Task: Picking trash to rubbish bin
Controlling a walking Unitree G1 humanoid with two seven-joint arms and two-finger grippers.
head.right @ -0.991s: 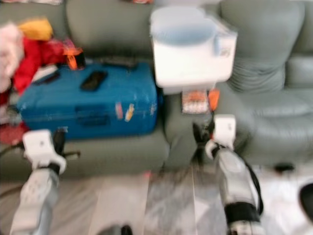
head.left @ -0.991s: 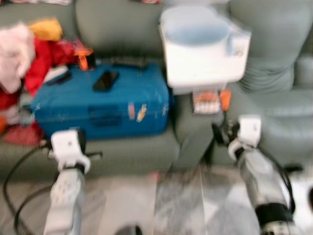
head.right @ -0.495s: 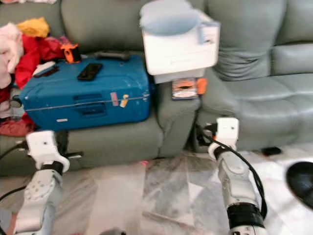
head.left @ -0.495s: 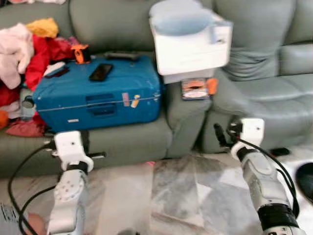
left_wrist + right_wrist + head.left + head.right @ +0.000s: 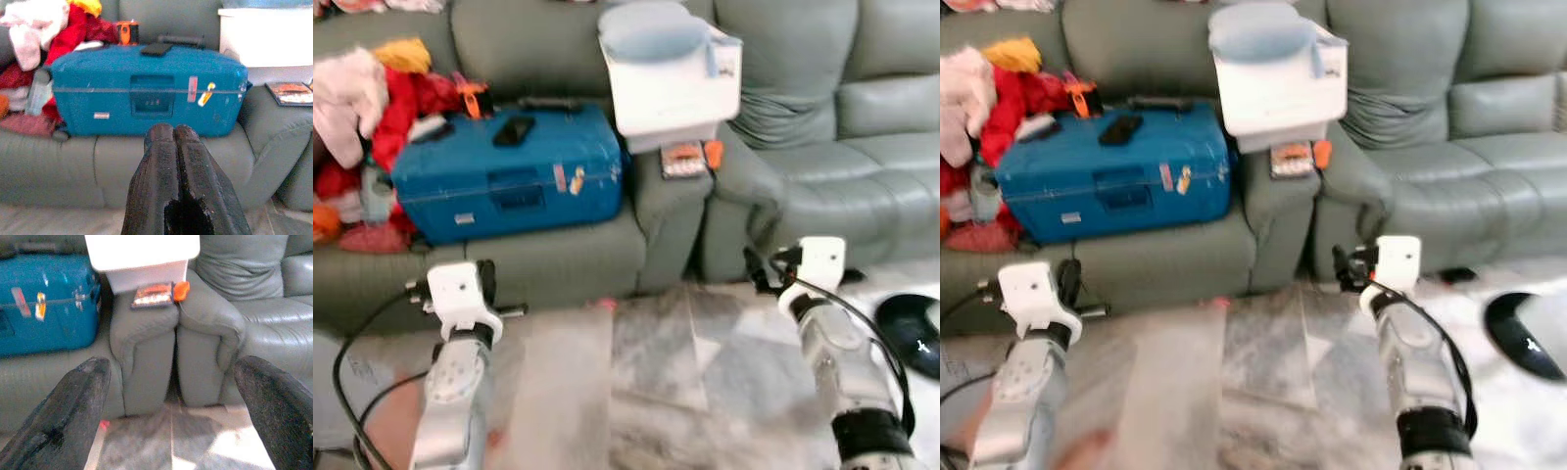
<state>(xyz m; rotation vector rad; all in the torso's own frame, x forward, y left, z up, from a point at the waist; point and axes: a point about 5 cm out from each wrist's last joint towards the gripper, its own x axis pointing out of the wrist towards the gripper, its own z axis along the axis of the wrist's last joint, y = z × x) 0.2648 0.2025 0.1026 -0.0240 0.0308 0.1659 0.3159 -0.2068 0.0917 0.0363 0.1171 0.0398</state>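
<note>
Trash-picking looks barely begun: the left claw (image 5: 174,147) is pressed closed and empty, the right claw (image 5: 171,401) gapes wide and empty, facing the grey-green leather sofa (image 5: 822,186); no bin identifiable.

no readable text; stickers (image 5: 192,88) on blue suitcase (image 5: 146,88) and the booklet cover (image 5: 152,294) look printed, too blurred.
</note>
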